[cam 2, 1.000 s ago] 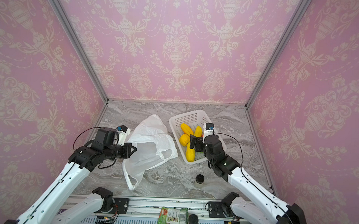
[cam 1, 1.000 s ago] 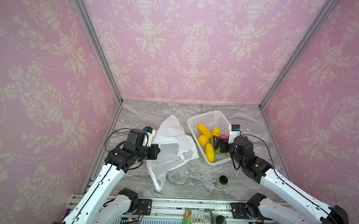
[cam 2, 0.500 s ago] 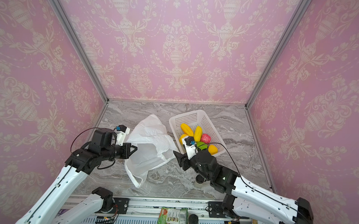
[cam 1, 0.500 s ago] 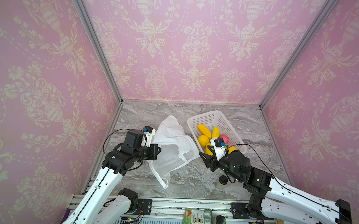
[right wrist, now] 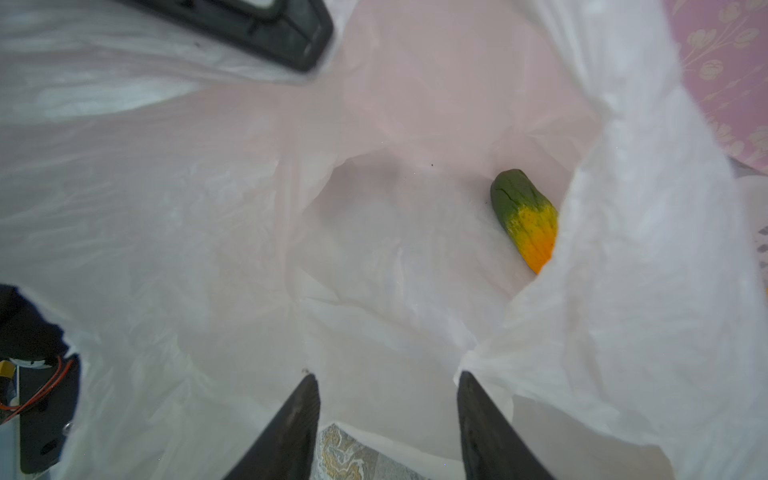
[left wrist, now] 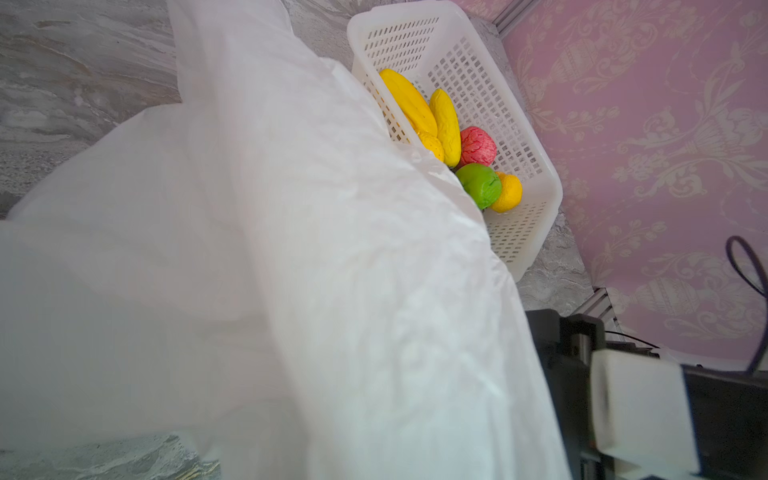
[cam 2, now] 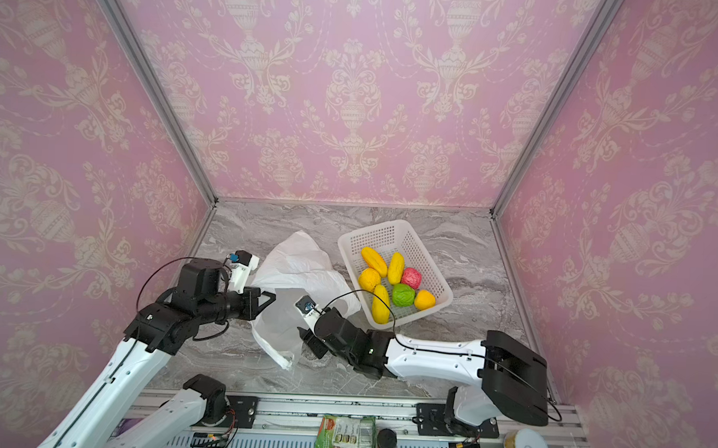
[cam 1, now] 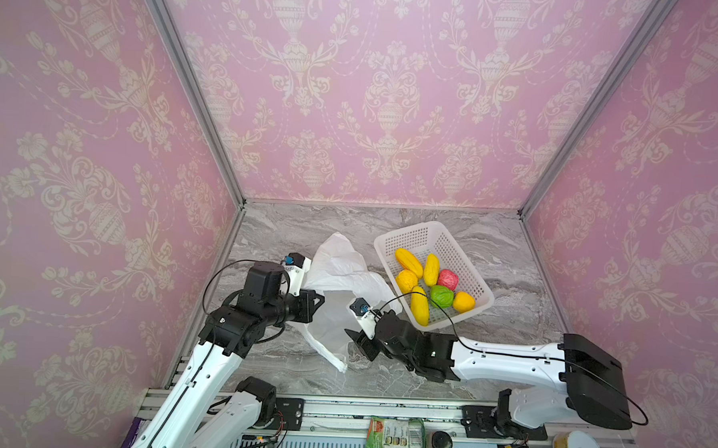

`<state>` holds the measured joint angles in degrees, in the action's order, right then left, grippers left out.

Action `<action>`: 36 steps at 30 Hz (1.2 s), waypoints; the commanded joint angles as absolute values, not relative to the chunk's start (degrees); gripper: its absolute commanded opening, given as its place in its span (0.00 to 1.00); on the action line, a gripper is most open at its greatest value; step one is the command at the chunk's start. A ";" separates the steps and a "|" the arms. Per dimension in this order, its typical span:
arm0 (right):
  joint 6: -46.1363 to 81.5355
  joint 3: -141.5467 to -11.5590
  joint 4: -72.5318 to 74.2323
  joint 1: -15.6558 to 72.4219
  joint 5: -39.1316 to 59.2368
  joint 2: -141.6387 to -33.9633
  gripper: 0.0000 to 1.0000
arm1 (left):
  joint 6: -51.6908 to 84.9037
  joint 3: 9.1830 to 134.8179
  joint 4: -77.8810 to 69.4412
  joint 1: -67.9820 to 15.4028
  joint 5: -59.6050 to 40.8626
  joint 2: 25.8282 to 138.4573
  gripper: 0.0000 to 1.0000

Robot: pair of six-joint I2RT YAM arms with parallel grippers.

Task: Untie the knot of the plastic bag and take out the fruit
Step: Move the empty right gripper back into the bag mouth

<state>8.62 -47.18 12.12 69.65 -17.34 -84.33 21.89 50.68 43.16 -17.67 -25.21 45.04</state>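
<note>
Right gripper (right wrist: 386, 376): fingers apart, nothing between them, tips at the open mouth of the plastic bag (right wrist: 166, 208). One fingertip just touches a bunched edge of the film. In both top views this arm reaches in low from the right, and its tips are at the bag's near side.

Left gripper (cam 1: 318, 302): closed, pinching the bag's left edge. The film is lifted there and the mouth gapes toward the right arm. A loose tail of the bag trails down onto the marble table (cam 1: 493, 260).

The bag sits just left of the white basket (cam 1: 427, 232). From the left wrist view its film covers part of the basket's near wall; I cannot tell whether it is touching.

In the bag is one orange-and-green fruit (right wrist: 525, 218), lying on its side on the bag floor. Its orange end is tucked under a fold, well apart from the right fingers.

The basket holds:
- three long yellow fruit (cam 1: 409, 262)
- a yellow-orange round fruit (cam 1: 406, 280)
- a pink-red fruit (cam 1: 447, 279)
- a green fruit (cam 1: 441, 296)
- an orange round fruit (cam 1: 463, 301)

They are spread through the basket, with gaps between some of them.
</note>
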 commanded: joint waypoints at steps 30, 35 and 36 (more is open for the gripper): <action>10.94 -70.98 15.51 69.08 -35.76 -117.25 0.94 | 20.39 48.87 39.02 -17.05 -32.21 34.58 0.00; 11.77 -79.15 7.53 67.66 -41.18 -121.82 1.00 | 20.39 48.86 39.03 -17.05 -32.41 34.57 0.00; 12.45 -80.62 5.83 67.25 -41.80 -122.53 1.00 | 20.39 48.87 39.02 -17.06 -32.33 34.42 0.00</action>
